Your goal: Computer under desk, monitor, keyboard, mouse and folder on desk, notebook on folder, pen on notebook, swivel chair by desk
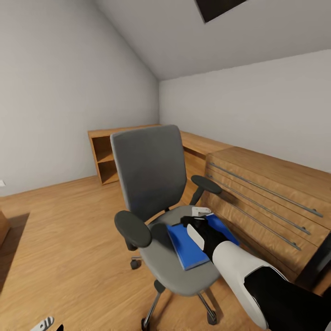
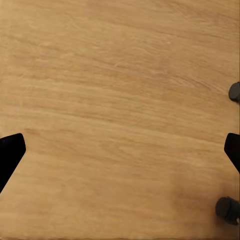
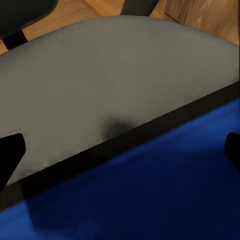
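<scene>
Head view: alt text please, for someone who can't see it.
The right gripper reaches down over a blue folder lying on the seat of a grey swivel chair. The chair stands on a light wood floor beside a light-wood chest of drawers, under sloped pale-grey walls.

Attic room, pale grey sloped walls (image 1: pixel 55 92), dark skylight (image 1: pixel 218 8) in the slanted ceiling. Light wood plank floor (image 1: pixel 64 239), same boards in the left wrist view. Low open wooden shelf unit (image 1: pixel 105 158) in the far corner, against the wall. Light-wood chest of drawers (image 1: pixel 271 202) with long metal bar handles along the right wall. Soft even light.
</scene>
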`<state>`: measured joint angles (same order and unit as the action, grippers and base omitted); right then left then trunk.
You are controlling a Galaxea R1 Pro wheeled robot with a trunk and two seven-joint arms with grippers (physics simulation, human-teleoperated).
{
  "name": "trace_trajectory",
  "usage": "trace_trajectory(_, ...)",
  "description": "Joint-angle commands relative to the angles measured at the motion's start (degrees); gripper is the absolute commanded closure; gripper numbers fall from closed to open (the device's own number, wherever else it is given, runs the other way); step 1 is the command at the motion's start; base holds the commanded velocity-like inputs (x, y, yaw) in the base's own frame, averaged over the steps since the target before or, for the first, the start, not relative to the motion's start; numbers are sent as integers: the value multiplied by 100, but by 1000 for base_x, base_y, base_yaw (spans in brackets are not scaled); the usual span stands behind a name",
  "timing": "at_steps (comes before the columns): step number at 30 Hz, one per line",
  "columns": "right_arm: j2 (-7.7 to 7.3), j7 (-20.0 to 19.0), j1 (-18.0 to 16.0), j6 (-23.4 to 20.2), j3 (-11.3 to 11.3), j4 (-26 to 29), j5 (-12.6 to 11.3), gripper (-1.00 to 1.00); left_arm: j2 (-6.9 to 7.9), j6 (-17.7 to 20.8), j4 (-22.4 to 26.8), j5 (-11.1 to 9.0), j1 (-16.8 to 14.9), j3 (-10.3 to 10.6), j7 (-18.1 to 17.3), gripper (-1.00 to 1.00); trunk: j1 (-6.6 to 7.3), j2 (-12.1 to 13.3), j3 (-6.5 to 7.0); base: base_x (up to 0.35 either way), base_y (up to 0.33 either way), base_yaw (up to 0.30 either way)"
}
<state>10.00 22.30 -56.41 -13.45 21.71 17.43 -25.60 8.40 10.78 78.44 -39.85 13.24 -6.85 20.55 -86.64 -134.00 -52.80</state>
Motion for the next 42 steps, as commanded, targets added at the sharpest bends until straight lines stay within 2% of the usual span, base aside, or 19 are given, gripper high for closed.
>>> trace_trajectory(1, 0, 38, -1, -32, 1, -214, -77, -100, 2, 22, 14, -41, 3, -1, 28, -100, 1, -2, -6, -110, -43, 0)
trace_trajectory(17, 0, 38, -1, -27, 0, -216, -77, -100, -5, 21, 13, -40, 3, 6, 28, -100, 1, -2, -6, -145, -8, 0)
trace_trajectory(42, 0, 38, -1, -14, 0, -213, -77, -100, -10, 21, -13, -40, 3, 8, 28, -100, 1, -2, -6, -43, 0, 0)
